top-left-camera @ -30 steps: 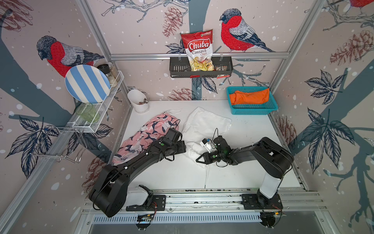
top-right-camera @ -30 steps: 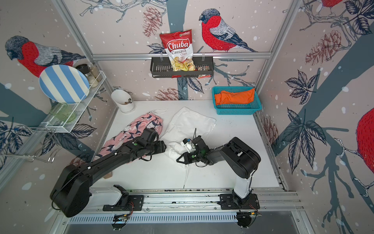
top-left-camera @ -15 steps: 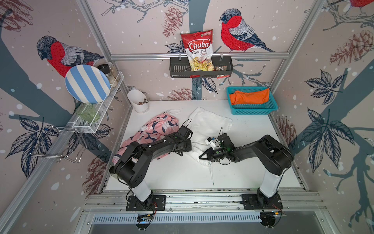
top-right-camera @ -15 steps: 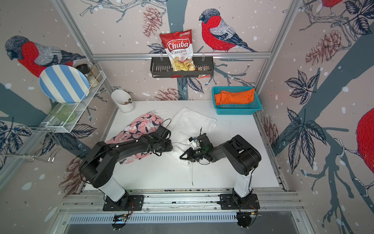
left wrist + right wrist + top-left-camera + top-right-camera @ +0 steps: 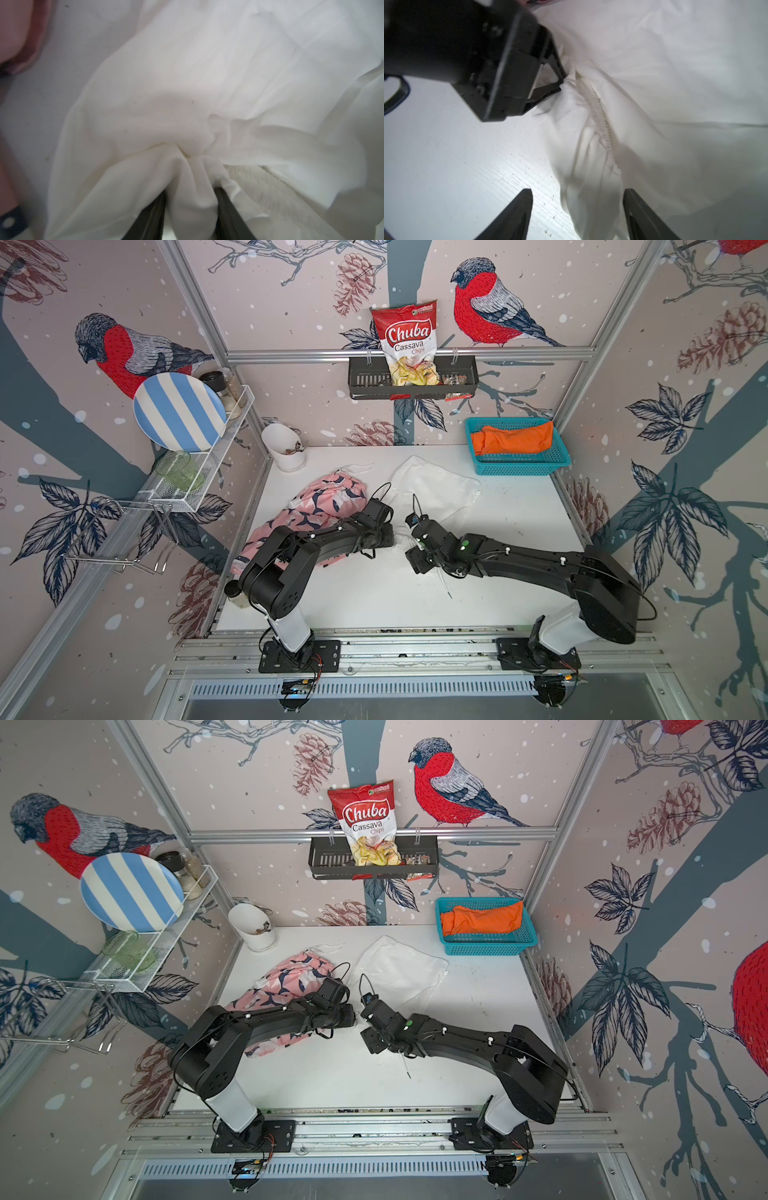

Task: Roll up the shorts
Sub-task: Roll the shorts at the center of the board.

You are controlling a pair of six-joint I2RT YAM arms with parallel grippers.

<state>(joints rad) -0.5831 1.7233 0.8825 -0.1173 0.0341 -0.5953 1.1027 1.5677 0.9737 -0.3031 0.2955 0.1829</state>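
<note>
Walls (image 5: 623, 290): we see bird-and-pinecone paper on every side of the cell.
Bench (image 5: 374, 605): white, and both arms reach low across it, so that their heads almost meet near the middle.
Left arm (image 5: 324, 539): we see it lying over part of the pink shorts (image 5: 328, 497).
Right arm (image 5: 540, 564): it stretches in from the right, and its head is at the near edge of the white cloth.
White shorts (image 5: 436, 493): in both top views they lie crumpled mid-bench toward the back (image 5: 399, 969), with the near edge bunched between the two arm heads. A drawstring (image 5: 444, 585) trails onto bare bench.
Pink shorts: they are heaped on the left of the bench, just beside the white pair. We cannot tell whether the two touch.
Basket (image 5: 519, 466): teal, in the back right corner, and it holds the bundled orange shorts (image 5: 511, 439).
Plate (image 5: 178, 412): blue-striped, propped on the wire shelf (image 5: 216, 460) at the left wall.
Chips bag (image 5: 407, 339): it stands in the black rack (image 5: 365, 381) on the back wall.
Left pincer (image 5: 191, 191): we see it clenched on a fold of the white shorts beside the ribbed waistband (image 5: 596, 104). The cloth puckers at its tips (image 5: 562, 83).
Right pincer (image 5: 577, 190): released, with its fingers wide apart and a ridge of white cloth and bare bench between them. We cannot tell whether either finger touches the cloth.
</note>
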